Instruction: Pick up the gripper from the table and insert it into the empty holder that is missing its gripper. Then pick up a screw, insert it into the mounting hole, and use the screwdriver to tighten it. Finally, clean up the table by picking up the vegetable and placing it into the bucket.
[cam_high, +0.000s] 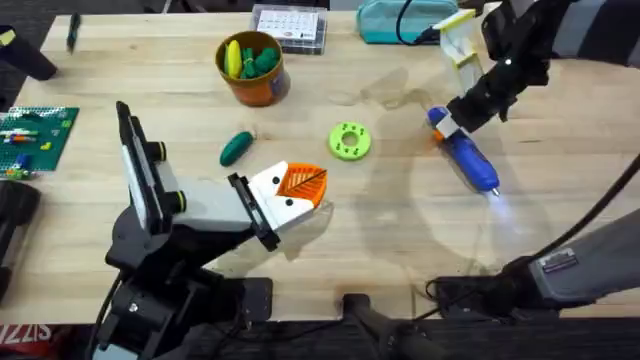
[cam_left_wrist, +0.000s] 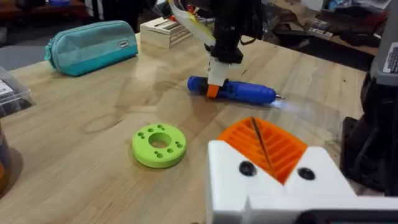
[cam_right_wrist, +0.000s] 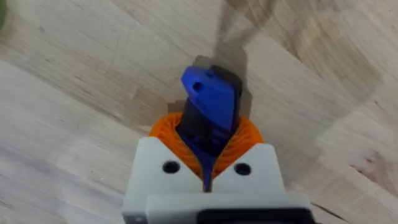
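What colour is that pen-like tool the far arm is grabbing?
The screwdriver is blue with a silver tip, clearest in the left wrist view.

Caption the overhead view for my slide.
Right gripper clamps the blue screwdriver on the table; vegetable waits beside the bucket.

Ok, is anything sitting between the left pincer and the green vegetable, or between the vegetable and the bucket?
Nothing visible blocks either path. The vegetable lies on bare table just beyond the left pincer, with the lime-green disc off to the side. Bare wood separates it from the bucket, which already holds toy pieces.
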